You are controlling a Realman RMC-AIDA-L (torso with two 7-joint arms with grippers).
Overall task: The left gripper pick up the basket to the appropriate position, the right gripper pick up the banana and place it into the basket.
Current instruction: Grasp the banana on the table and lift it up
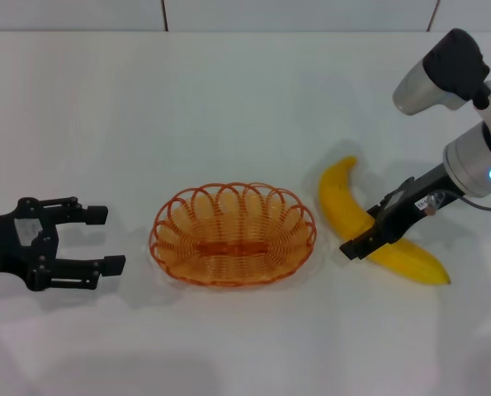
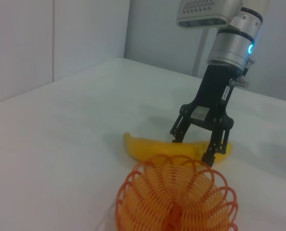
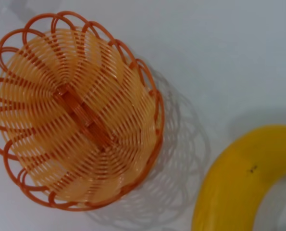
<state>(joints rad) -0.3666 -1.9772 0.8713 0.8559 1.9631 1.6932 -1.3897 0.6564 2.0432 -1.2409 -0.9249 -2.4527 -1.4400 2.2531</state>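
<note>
Your black right gripper (image 1: 367, 239) is straddling the curved yellow banana (image 1: 344, 203), fingers spread wide.
Your black left gripper (image 1: 96, 239) is sitting wide open left of the orange wire basket (image 1: 233, 234).

My head camera looks down over the bench (image 1: 245, 107), left wrist low, facing across the basket (image 2: 176, 197), right wrist close above, all sharing basket and banana (image 3: 239, 183)

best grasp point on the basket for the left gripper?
Probably the scalloped rim on the basket's left end, approached sideways by the open left gripper, one finger inside and one outside. The wire loops give purchase there; the right gripper and banana occupy the other side.
</note>
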